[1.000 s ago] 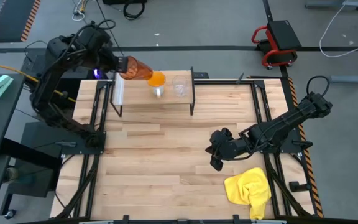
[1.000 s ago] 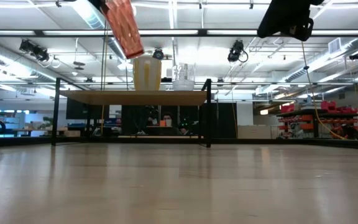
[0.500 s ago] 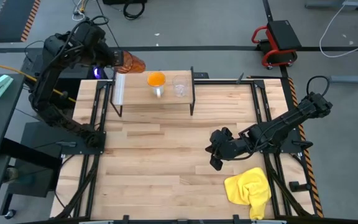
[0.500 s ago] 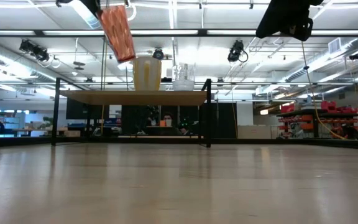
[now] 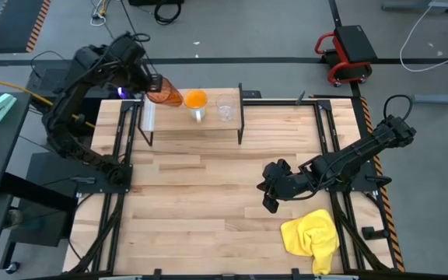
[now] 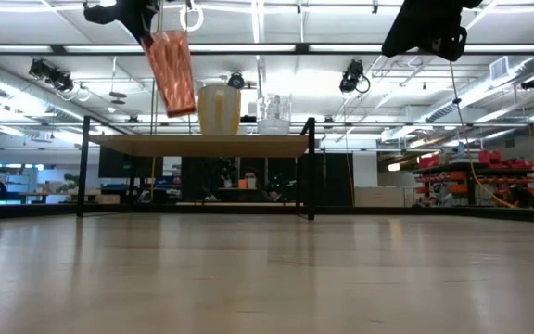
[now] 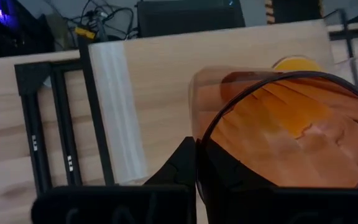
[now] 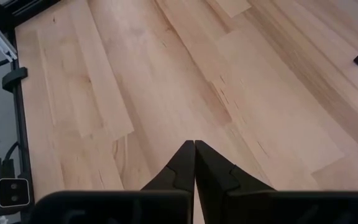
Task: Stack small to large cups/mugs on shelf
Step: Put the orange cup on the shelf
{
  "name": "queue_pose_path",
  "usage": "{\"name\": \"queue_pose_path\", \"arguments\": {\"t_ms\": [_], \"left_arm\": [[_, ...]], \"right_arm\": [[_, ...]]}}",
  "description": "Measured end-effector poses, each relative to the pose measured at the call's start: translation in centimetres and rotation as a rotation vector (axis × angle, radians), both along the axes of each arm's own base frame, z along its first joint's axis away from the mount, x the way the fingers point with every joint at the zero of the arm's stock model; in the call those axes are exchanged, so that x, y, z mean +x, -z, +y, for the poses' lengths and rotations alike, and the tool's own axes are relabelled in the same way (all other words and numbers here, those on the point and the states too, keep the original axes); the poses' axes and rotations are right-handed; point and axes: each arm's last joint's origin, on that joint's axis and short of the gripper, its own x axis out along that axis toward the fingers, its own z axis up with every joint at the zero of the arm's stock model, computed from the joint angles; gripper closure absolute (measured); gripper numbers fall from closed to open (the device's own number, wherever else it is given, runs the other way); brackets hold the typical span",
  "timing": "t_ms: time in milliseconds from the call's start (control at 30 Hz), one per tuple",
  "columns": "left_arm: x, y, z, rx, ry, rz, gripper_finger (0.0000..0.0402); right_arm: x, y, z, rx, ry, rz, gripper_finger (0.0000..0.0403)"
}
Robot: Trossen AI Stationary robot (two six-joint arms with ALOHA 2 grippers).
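Note:
My left gripper (image 5: 152, 81) is shut on the amber tumbler (image 5: 165, 92) and holds it in the air over the left part of the shelf (image 5: 179, 123). In the low view the tumbler (image 6: 172, 72) hangs nearly upright, its base above the shelf board (image 6: 156, 144) and left of the orange mug (image 6: 219, 109). The orange mug (image 5: 196, 101) and the clear glass cup (image 5: 225, 107) stand on their bases on the shelf, side by side. My right gripper (image 5: 271, 191) waits shut above the table's right half. My left gripper (image 7: 196, 148) holds the tumbler by its rim (image 7: 205, 132) at the open upper end. One finger shows through the wall inside the tumbler, the other is outside. The fingers come from above. The tumbler hangs below them, lifted clear and slightly tilted.
A yellow cloth (image 5: 311, 237) lies crumpled near the table's near right corner. The shelf's black legs (image 6: 310, 172) stand at the far side of the plank tabletop (image 5: 208, 210). My right gripper (image 8: 194, 163) looks down on bare planks.
My left gripper has moved down toward the shelf and a little toward the table's left. It has tipped the tumbler from a clear slant to nearly upright. The tumbler's base has come lower, beside the orange mug. The grip has stayed shut.

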Motion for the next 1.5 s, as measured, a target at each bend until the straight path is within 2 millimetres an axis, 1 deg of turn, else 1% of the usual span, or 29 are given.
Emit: {"name": "queue_pose_path", "arguments": {"t_ms": [200, 300, 400, 833, 1067, 1267, 1500], "left_arm": [[0.3, 1.3, 0.3, -0.038, 0.004, 0.04, 0.039], [0.4, 2.2, 0.5, -0.06, 0.001, 0.076, 0.039], [0.3, 2.7, 0.8, -0.073, -0.008, 0.095, 0.039], [-0.4, 2.9, 1.5, -0.068, -0.049, 0.113, 0.039], [-0.3, 3.7, 1.7, -0.098, -0.042, 0.125, 0.039], [-0.3, 3.8, 1.7, -0.099, -0.038, 0.126, 0.039], [-0.4, 3.7, 1.4, -0.121, 0.031, 0.11, 0.0361]], "right_arm": [[0.0, 0.0, 0.0, 0.0, 0.0, 0.0, 0.0388], [0.0, 0.0, 0.0, 0.004, 0.005, -0.001, 0.0388], [0.0, 0.0, 0.0, 0.005, 0.005, -0.001, 0.0388], [0.0, 0.0, 0.0, 0.005, 0.005, -0.001, 0.0388], [0.0, 0.0, 0.0, 0.008, 0.008, -0.002, 0.0388], [0.0, 0.0, 0.0, 0.008, 0.008, -0.002, 0.0388], [0.1, 0.0, -0.2, 0.008, 0.015, -0.002, 0.0388]]}}
